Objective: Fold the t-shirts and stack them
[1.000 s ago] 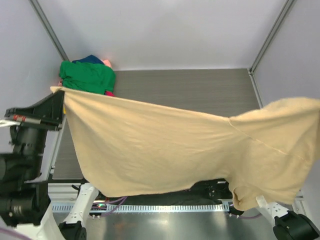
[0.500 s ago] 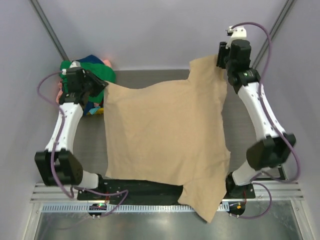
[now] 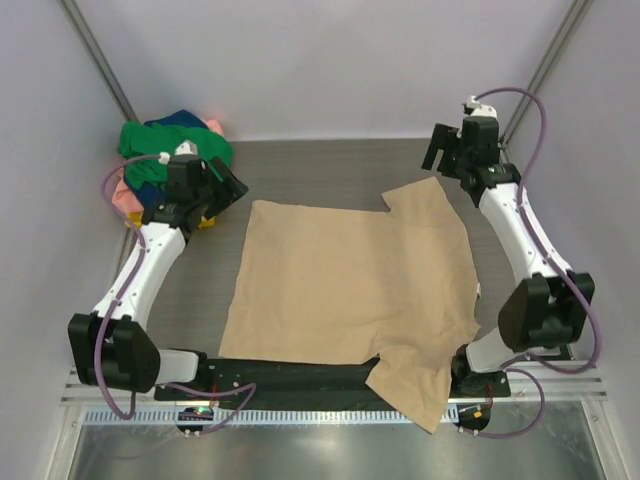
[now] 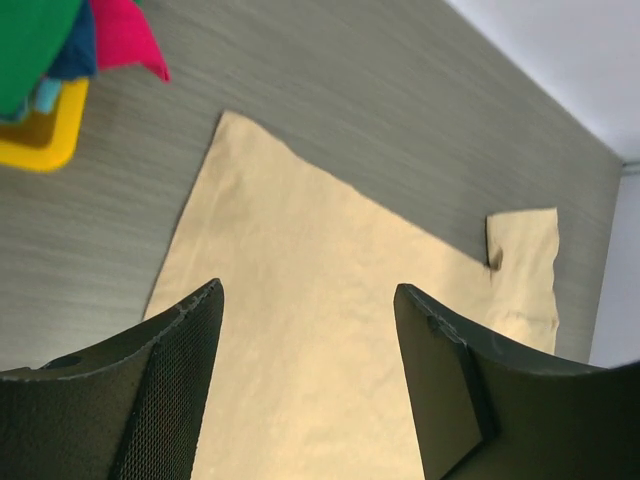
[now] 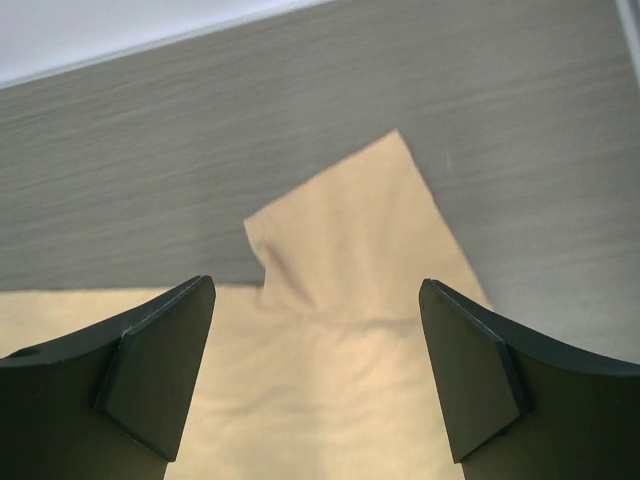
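You've just let go: your left gripper [image 4: 308, 300] and right gripper [image 5: 317, 290] hang open and empty. The tan shirt [image 3: 350, 290], airborne a second ago, now lies spread mid-table [image 3: 330, 170], its 5 o'clock sleeve overhanging. Folding can start. The other shirts [image 3: 175, 150] wait at 10 o'clock.

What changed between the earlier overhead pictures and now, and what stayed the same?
The tan t-shirt, earlier stretched in the air between both arms, came down and lies spread on the table. The left gripper and right gripper let go and stand open. The pile of coloured shirts stayed put.
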Action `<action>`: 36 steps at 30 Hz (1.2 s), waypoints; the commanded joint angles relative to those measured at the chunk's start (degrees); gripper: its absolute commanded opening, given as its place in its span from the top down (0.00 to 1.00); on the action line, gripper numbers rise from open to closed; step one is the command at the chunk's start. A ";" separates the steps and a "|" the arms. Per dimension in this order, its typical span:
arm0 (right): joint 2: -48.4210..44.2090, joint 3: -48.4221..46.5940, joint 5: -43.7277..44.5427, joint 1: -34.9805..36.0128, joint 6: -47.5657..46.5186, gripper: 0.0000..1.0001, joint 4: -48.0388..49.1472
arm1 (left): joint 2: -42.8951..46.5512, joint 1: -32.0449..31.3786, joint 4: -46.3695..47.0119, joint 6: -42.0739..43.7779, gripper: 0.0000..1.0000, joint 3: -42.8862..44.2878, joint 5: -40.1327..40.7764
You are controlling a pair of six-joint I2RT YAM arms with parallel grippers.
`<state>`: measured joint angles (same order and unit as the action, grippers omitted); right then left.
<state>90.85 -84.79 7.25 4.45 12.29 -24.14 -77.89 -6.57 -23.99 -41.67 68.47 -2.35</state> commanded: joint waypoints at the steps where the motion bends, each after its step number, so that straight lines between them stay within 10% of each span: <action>1: -5.50 8.66 -1.45 -0.32 7.56 0.11 -1.95 | 2.21 -2.30 1.13 0.02 0.30 -5.96 4.11; 7: -4.55 19.48 3.55 -0.49 12.84 0.11 -6.79 | -5.40 -7.48 5.44 -0.34 0.32 -9.50 4.37; 20: 18.02 12.12 3.92 -1.46 13.19 0.15 -7.24 | -35.21 -9.08 0.62 -1.83 0.37 8.95 6.39; 36: 58.73 -49.21 -0.99 -2.43 9.95 0.17 -20.23 | -61.84 -3.37 -12.99 -2.89 0.38 46.56 8.24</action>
<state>142.76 -126.26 11.09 2.37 23.00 -40.69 -133.97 -12.03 -29.89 -44.62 109.71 4.91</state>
